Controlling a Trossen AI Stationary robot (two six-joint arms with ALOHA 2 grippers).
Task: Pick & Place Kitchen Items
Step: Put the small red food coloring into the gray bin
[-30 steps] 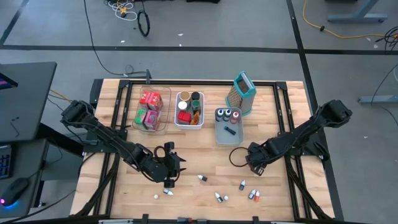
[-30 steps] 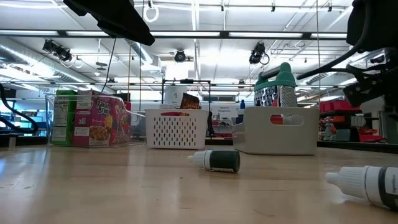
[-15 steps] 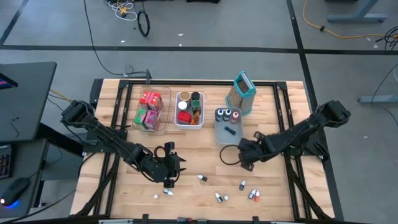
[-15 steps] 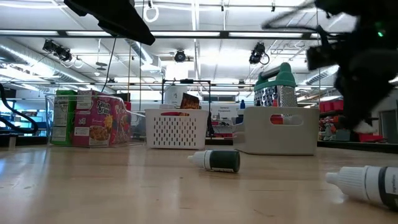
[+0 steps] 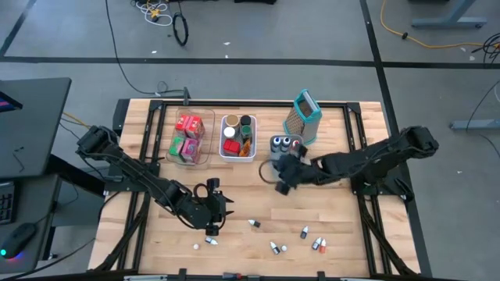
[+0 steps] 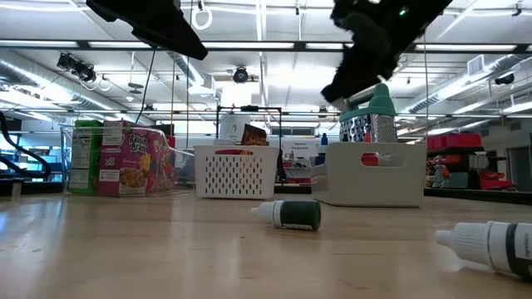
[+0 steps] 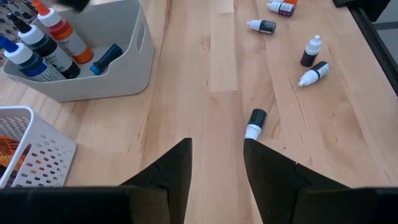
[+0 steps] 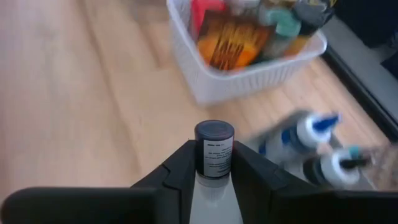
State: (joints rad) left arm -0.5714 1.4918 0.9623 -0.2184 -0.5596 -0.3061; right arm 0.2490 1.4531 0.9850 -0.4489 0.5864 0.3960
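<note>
My right gripper (image 5: 283,173) hangs above the table beside the grey bin (image 5: 275,168), shut on a small bottle (image 8: 214,146) with a white cap and a dark body. It shows high up in the low view (image 6: 366,50). My left gripper (image 7: 216,155) is open and empty, well above the table's near left (image 5: 212,215). Several small bottles lie loose on the near part of the table, among them a dark one (image 5: 254,224) on its side, which also shows in the low view (image 6: 291,214). My right gripper pinches the small bottle's dark body (image 8: 214,165) between its two fingers (image 8: 180,165). The bottle lies along the fingers, and its dark bottom end sticks out past the fingertips. It is lifted clear of the table.
A clear bin of red, green and pink packets (image 5: 187,134), a white basket of jars (image 5: 237,137) and the grey bin of bottles stand in a row at the back. A metal grater with a teal top (image 5: 305,115) stands behind the grey bin. Bare wood lies between the grippers.
My right gripper has risen and gone toward the table's left and far edge, from the near right up to the grey bin. My left arm has kept still.
</note>
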